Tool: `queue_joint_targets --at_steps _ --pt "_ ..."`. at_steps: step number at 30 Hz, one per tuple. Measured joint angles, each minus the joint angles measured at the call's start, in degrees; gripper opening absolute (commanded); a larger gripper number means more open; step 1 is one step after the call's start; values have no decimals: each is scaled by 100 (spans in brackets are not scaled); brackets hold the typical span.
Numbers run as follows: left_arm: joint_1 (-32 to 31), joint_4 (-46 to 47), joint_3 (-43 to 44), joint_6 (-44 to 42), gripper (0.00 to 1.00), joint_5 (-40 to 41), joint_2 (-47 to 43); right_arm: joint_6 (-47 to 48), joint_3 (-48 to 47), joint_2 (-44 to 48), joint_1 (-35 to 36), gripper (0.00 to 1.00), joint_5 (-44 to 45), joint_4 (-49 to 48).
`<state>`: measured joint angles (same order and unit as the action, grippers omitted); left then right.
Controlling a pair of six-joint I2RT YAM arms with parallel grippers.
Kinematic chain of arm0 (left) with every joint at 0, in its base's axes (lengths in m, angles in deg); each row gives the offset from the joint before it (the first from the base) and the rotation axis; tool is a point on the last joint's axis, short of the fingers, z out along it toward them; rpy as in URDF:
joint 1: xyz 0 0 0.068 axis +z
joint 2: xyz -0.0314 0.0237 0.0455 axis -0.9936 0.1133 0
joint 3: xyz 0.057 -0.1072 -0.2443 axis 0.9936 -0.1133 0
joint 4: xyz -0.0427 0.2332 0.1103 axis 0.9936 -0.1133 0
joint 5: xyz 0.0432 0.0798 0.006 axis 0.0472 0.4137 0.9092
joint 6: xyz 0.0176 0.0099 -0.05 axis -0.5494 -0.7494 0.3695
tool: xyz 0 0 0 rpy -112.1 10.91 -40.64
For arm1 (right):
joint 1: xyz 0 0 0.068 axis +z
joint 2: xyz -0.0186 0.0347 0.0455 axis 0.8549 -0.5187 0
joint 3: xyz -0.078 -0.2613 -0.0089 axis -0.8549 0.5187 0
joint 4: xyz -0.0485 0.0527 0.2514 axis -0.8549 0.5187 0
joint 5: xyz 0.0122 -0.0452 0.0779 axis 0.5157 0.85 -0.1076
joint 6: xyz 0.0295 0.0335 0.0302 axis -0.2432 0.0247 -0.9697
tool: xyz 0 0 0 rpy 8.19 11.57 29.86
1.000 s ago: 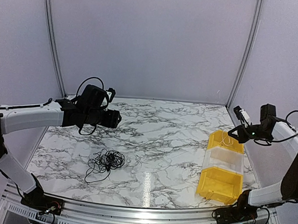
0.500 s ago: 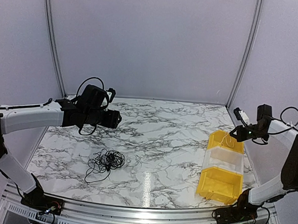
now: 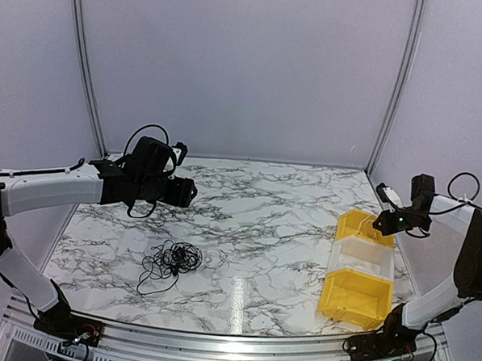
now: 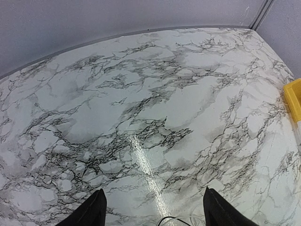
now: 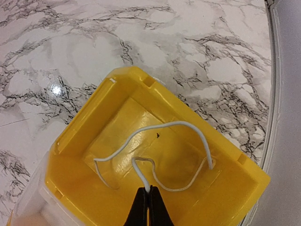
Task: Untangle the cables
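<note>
Loops of white cable (image 5: 175,123) hang from right pincer (image 5: 150,190) into yellow bin (image 5: 80,127).

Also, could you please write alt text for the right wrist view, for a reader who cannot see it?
The right gripper, seen from above, is shut on a thin white cable whose loops spread inside an open yellow bin. The bin stands on a marble table, close to its right edge.

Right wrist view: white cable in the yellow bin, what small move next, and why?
Probably open the right gripper: it is shut on the white cable, whose loops already lie inside the yellow bin, away from the black bundle.
</note>
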<state>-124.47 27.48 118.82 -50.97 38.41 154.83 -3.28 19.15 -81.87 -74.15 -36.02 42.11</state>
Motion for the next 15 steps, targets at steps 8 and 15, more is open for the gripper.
queue_joint_targets --at_steps 8,15 --pt "0 -2 0 0 74 -44 13 28 98 9 0 0 638 -35" --pt "0 -7 0 0 74 -44 33 44 96 -96 131 0 787 -59"
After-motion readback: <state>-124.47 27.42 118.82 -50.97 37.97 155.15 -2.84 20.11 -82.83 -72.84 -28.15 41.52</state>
